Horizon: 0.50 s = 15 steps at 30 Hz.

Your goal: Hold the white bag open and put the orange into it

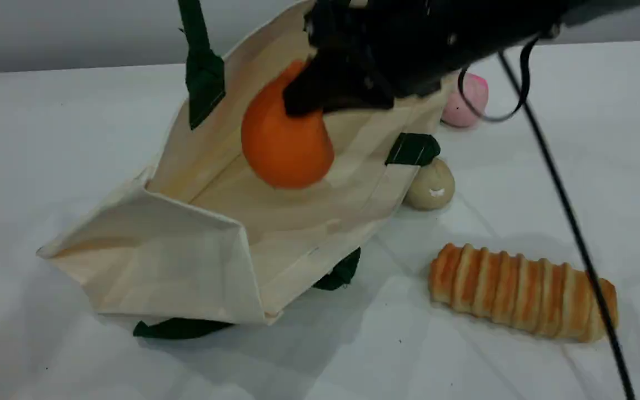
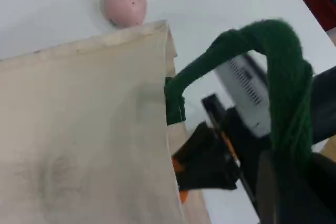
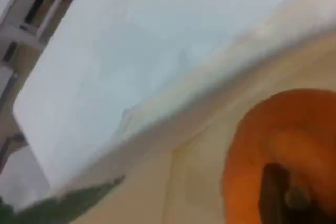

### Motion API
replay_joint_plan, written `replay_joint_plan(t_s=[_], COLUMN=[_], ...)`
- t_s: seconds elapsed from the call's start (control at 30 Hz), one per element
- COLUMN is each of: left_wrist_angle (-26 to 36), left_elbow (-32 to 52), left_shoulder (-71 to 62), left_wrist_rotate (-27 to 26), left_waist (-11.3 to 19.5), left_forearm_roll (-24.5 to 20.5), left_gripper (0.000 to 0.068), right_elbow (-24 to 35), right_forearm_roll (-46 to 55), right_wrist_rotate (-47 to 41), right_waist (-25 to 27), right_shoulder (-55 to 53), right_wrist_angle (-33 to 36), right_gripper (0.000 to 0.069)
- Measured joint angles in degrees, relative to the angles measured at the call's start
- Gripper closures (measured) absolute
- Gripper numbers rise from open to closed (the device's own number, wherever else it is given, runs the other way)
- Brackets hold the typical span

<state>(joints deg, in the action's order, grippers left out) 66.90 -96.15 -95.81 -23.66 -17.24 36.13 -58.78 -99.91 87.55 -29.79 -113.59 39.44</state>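
Note:
The white bag (image 1: 198,244) lies on its side with its mouth facing up and toward the scene camera. One green handle (image 1: 203,72) is pulled up out of the top of the scene view. In the left wrist view that rope handle (image 2: 283,66) loops down into my left gripper (image 2: 283,203), which is shut on it. My right gripper (image 1: 311,97) is shut on the narrow top of the orange (image 1: 286,141) and holds it inside the bag's mouth, above the lower wall. The right wrist view shows the orange (image 3: 283,140) against the bag's inner fabric (image 3: 199,182).
A beige ball (image 1: 431,186) touches the bag's right rim. A pink ball (image 1: 467,100) lies behind it, also visible in the left wrist view (image 2: 124,3). A striped bread loaf (image 1: 523,297) lies at the front right. A black cable (image 1: 570,222) hangs across the right side.

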Motion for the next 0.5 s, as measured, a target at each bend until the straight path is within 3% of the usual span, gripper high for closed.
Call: replay_joint_plan(t_s=[0.33, 0.5], left_wrist_angle=[-0.7, -0.2], left_elbow=[0.0, 0.0], left_shoulder=[0.0, 0.0], left_wrist_rotate=[-0.2, -0.1], left_waist=[0.0, 0.0], left_forearm_roll=[-0.1, -0.1], left_gripper=[0.0611, 0.0611], right_elbow=[0.0, -1.3], right_forearm_roll=[0.0, -0.1], right_wrist_rotate=[1.8, 1.7], right_waist=[-2.3, -2.8], right_shoulder=[-0.2, -0.2], right_wrist_angle=[-0.9, -1.5], right_gripper=[0.0620, 0.0556])
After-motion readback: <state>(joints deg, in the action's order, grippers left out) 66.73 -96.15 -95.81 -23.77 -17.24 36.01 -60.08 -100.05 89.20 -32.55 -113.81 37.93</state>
